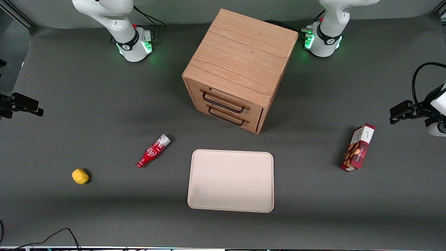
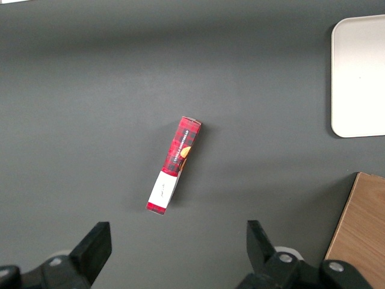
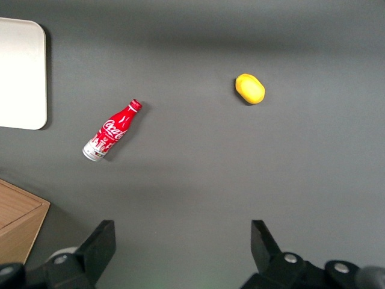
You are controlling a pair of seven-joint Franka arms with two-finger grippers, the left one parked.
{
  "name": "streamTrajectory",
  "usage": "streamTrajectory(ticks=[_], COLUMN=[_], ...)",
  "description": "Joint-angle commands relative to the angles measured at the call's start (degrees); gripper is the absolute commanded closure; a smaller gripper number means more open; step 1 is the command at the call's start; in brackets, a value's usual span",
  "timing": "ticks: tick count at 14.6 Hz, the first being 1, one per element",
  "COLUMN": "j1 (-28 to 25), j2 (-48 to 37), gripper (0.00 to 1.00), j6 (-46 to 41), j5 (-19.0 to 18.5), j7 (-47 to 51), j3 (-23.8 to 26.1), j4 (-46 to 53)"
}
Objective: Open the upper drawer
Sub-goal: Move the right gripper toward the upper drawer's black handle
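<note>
The oak cabinet (image 1: 240, 55) stands mid-table, farther from the front camera than the tray. Its upper drawer (image 1: 228, 98) is shut flush, with its thin black wire handle (image 1: 223, 103) across the front. The matching lower drawer (image 1: 226, 118) below it is also shut. My gripper (image 1: 35, 107) hangs at the working arm's end of the table, well away from the cabinet, looking down at the mat. In the right wrist view the gripper (image 3: 182, 235) is open and empty, and a corner of the cabinet (image 3: 18, 211) shows.
A cream tray (image 1: 231, 180) lies in front of the drawers. A red soda bottle (image 1: 153, 151) and a yellow lemon (image 1: 80, 176) lie toward the working arm's end, both below my gripper. A red cookie box (image 1: 359, 147) lies toward the parked arm's end.
</note>
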State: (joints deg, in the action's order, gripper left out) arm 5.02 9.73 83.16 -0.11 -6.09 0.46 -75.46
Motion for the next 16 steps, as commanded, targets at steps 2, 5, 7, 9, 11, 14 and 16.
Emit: streamTrajectory(ticks=[2,5,7,9,11,14,16], j1=[-0.36,-0.53,-0.88,-3.42,-7.02,-13.96,-19.23], j2=[1.34,1.61,1.61,1.61,1.61,1.69,2.48], gripper=[0.00,0.00,0.00,0.00,0.00,0.00,0.00], j6=[-1.07,-1.15,-1.15,-1.15,-1.15,-1.15,-1.07], j5=[0.02,0.28,0.28,-0.06,-0.42,-0.07,-0.07], j7=[1.00,1.00,0.91,0.91,0.91,1.08,1.08], j3=[-0.11,0.07,0.59,1.12,1.03,0.24,-1.15], j4=[2.24,2.33,2.33,2.33,2.42,2.42,2.77])
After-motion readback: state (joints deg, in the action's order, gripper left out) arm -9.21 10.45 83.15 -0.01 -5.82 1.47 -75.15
